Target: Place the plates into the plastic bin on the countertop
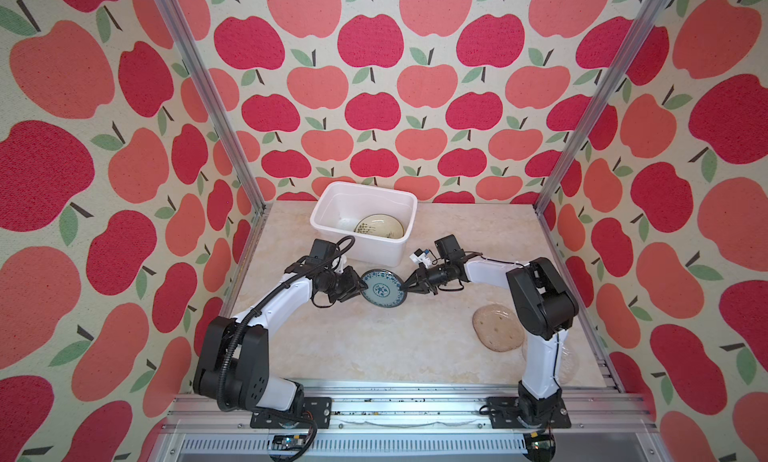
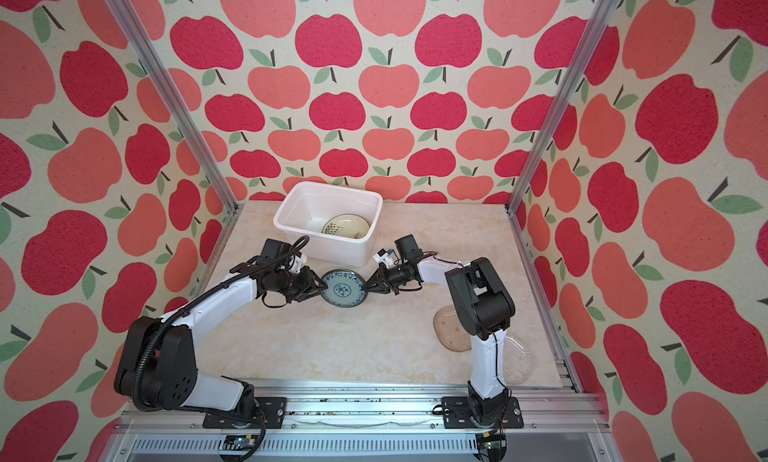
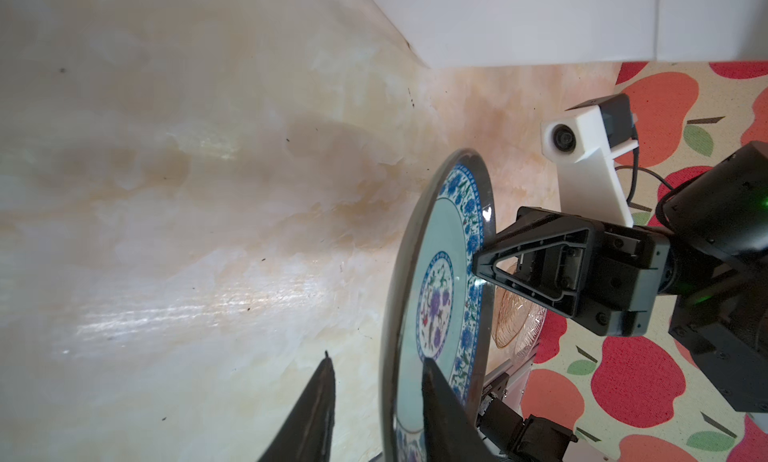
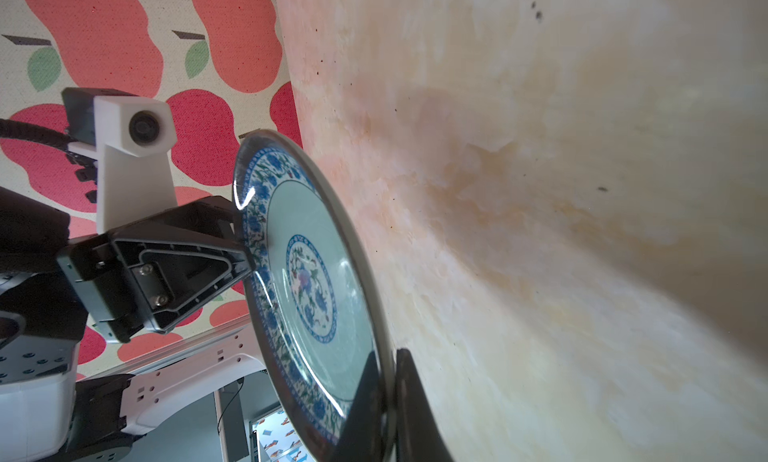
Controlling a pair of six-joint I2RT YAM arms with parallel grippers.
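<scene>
A blue-patterned plate point(image 1: 382, 291) point(image 2: 344, 290) hangs tilted just above the countertop point(image 1: 374, 348), between my two grippers. My right gripper point(image 1: 405, 287) point(image 4: 388, 352) is shut on its right rim. My left gripper point(image 1: 360, 287) point(image 3: 378, 356) straddles the left rim with its jaws apart: one finger lies on the plate's face point(image 3: 440, 281), while the other stands clear of the underside. The white plastic bin point(image 1: 374, 250) point(image 2: 332, 244) sits behind them. It holds a cream plate with reeds point(image 1: 379, 227) at its right end.
An amber glass plate point(image 1: 496, 327) point(image 2: 451, 331) lies on the countertop at the right, partly behind my right arm. A clear glass plate point(image 2: 517, 360) lies beyond that arm near the front right corner. Aluminium rails frame the surface, with apple-print walls all round.
</scene>
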